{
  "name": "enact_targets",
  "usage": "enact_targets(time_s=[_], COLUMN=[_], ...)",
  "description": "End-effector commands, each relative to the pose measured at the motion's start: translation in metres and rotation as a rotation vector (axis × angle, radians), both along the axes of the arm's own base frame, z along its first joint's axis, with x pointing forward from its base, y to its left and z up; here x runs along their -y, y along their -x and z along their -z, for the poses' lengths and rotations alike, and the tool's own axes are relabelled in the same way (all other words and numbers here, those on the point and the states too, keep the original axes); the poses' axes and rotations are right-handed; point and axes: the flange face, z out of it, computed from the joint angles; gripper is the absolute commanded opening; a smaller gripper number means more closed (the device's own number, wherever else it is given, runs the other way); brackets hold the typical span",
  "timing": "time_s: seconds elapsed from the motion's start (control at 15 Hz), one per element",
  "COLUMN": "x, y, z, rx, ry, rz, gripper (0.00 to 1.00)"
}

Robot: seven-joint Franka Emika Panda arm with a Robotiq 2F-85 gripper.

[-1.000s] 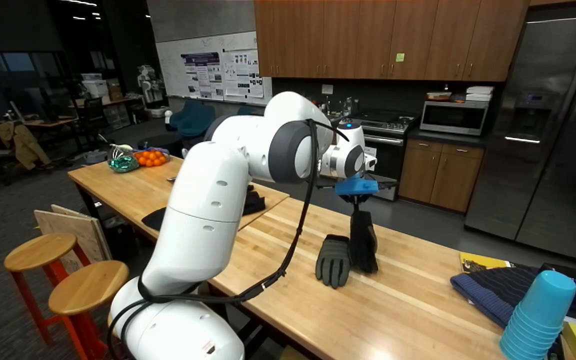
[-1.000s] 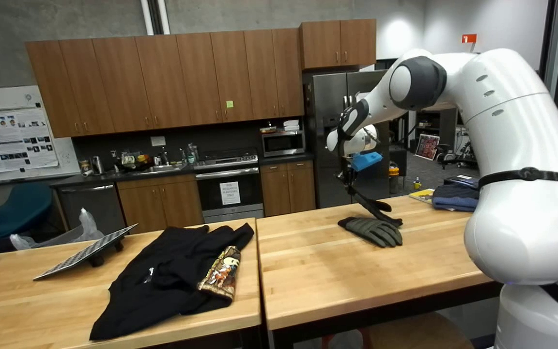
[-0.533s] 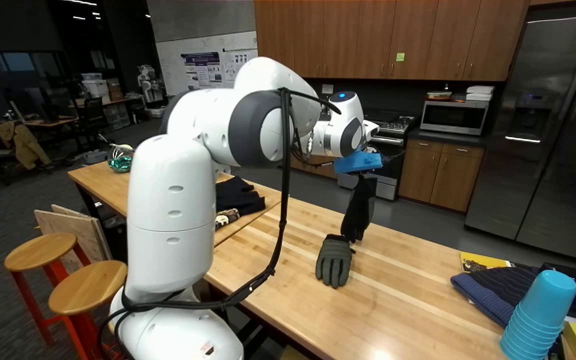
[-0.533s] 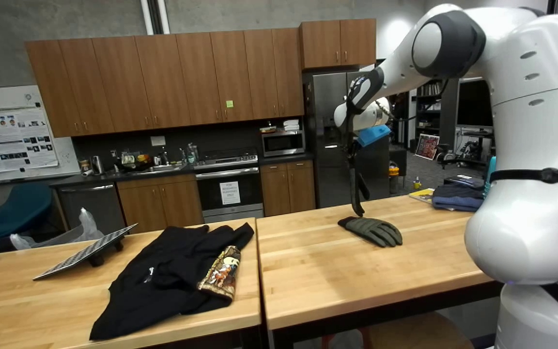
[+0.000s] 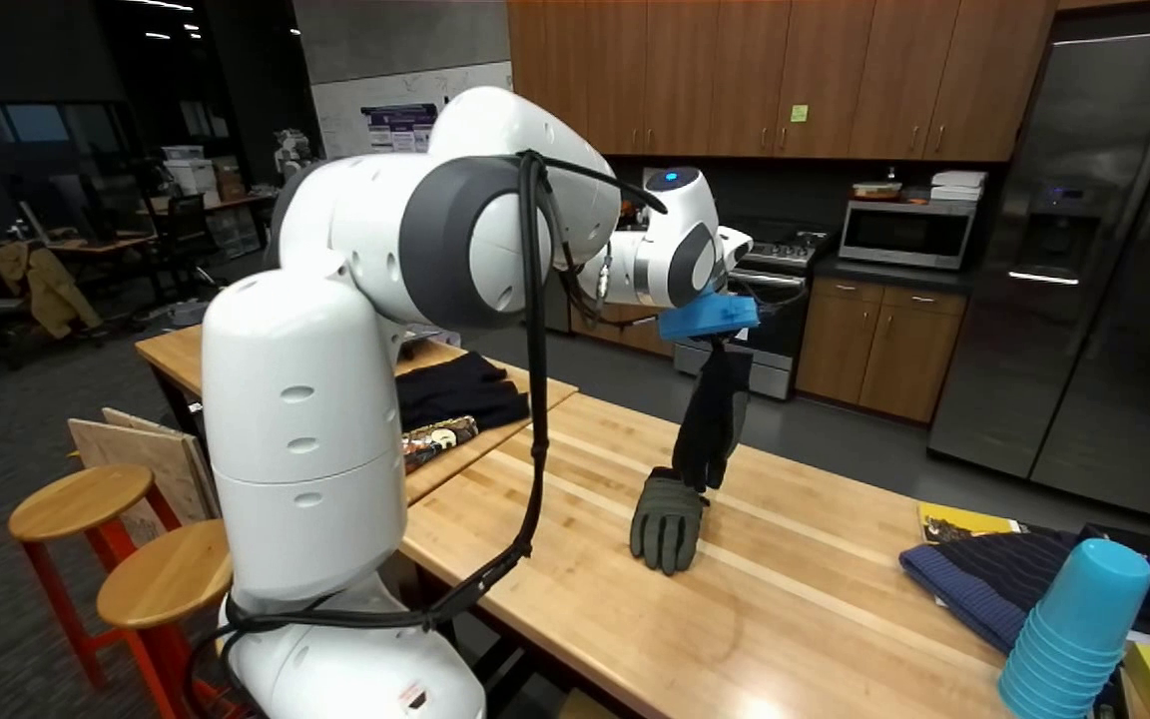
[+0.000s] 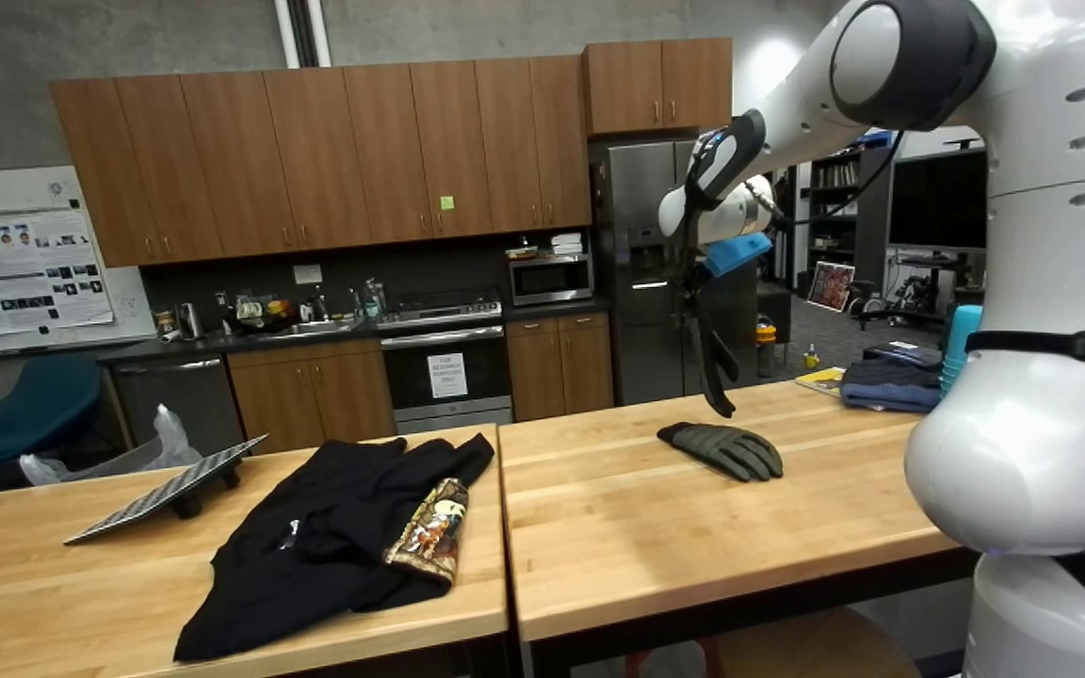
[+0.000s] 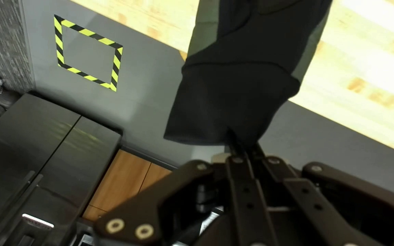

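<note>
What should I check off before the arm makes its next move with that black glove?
1. Gripper shut on the black glove: ok, at its cuff.
2. Other glove flat on the table: ok.
3. Black glove clear of the other glove: ok, a thin gap shows in an exterior view beneath its fingers.
4. Black glove clear of the table: cannot tell, it hangs low.
5. Cable away from both gloves: ok.
6. Cup stack upright, well apart from the gripper: ok.
</note>
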Motion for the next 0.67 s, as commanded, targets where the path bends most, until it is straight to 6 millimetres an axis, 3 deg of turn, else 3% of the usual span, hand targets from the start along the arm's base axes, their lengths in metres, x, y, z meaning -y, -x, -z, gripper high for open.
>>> enact_targets(time_s=[0.0,0.33,0.6], x=[-0.001,-0.015,-0.042], y=[0.0,-0.013,-0.025], z=[0.0,-0.002,-0.003], rx=[-0.001,0.083,0.215], ry=[0.001,-0.089,-0.191], rz=[0.001,0.081,0.131], gripper=[0.01,0.01,0.01])
